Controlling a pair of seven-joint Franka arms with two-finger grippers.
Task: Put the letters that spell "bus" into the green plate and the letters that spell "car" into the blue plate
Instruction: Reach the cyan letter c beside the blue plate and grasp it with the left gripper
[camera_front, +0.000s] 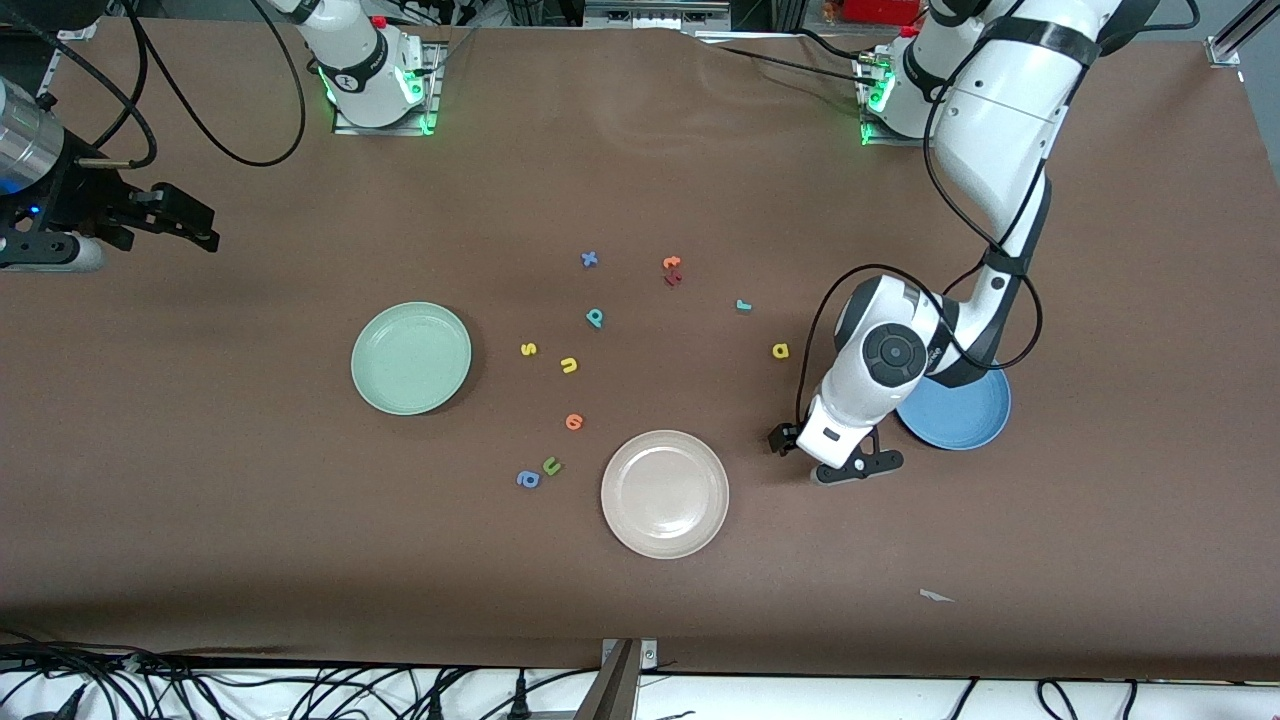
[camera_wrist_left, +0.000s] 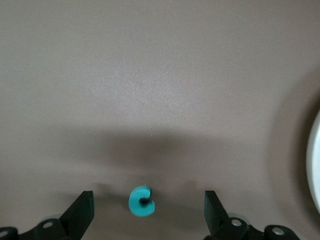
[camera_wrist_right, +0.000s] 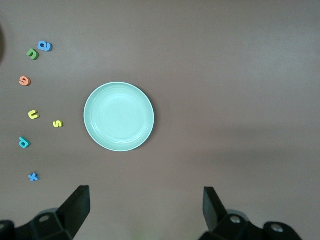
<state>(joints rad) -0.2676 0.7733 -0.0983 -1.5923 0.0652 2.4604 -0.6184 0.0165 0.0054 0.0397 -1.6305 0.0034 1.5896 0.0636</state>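
Note:
The teal c (camera_wrist_left: 142, 201) lies flat on the brown table between the fingers of my left gripper (camera_wrist_left: 148, 196), which is open and touches nothing. In the front view that gripper (camera_front: 850, 468) is low over the table beside the blue plate (camera_front: 965, 415) and hides the c. The teal r (camera_front: 743, 305) and yellow a (camera_front: 780, 350) lie farther from the front camera. The teal b (camera_front: 595, 317), yellow s (camera_front: 528, 349) and yellow u (camera_front: 569, 365) lie beside the green plate (camera_front: 411, 357). My right gripper (camera_front: 203, 225) waits open and empty, high at the right arm's end.
A beige-white plate (camera_front: 664, 493) sits nearer the front camera, between the two coloured plates. Spare letters lie about: a blue x (camera_front: 589, 259), orange letters (camera_front: 672, 263), an orange one (camera_front: 574, 421), a green u (camera_front: 551, 465) and a blue a (camera_front: 527, 479).

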